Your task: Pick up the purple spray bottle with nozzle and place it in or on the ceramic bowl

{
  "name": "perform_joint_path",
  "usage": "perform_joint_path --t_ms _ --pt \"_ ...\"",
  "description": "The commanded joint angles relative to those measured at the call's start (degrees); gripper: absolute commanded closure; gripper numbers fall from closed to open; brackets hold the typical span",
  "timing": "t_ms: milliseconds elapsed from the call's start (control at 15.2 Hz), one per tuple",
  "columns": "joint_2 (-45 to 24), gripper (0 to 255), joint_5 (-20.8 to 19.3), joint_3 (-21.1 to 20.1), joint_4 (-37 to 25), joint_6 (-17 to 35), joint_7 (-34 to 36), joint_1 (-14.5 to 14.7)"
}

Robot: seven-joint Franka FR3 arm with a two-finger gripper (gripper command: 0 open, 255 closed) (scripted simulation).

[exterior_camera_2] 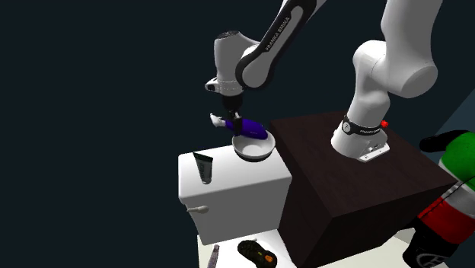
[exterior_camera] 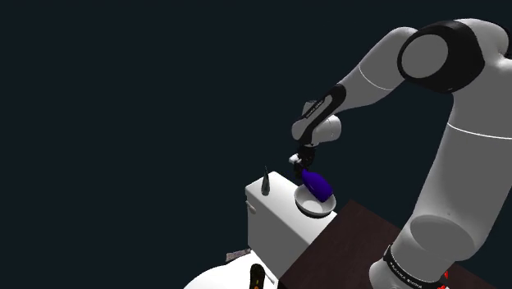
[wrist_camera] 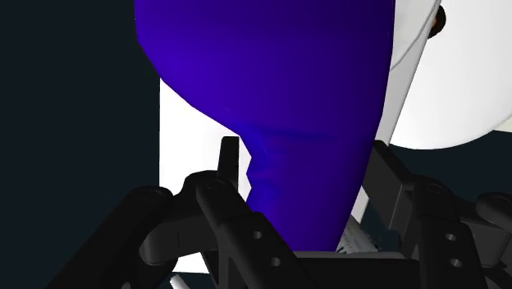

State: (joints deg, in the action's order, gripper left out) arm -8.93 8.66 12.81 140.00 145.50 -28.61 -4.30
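Overhead, in the shoulder view, we saw the all-black two-finger hand (exterior_camera: 304, 162) clasping the glossy purple spray bottle (exterior_camera: 318, 186), tilted just above the shallow round white bowl (exterior_camera: 314, 208) on the white toilet cistern (exterior_camera: 275, 217). The second exterior view agreed. At the wrist, the fingers (wrist_camera: 215, 205) pinched the bottle's narrow end. We judged it wisest to lower gently before releasing.
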Motion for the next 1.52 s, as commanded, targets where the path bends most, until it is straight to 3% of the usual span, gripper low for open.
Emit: perform_joint_path --t_ms 0,132,990,1452 --pt "3.6 255 -1.0 0.6 5.0 1.6 0.1 -0.1" --pt "8.4 255 -2.9 1.2 11.5 3.4 0.7 -0.2" --pt "-4.0 255 6.8 -2.1 10.5 14.1 -6.8 -1.5" --pt "-4.3 255 7.1 -2.3 10.4 14.4 -7.0 -1.7"
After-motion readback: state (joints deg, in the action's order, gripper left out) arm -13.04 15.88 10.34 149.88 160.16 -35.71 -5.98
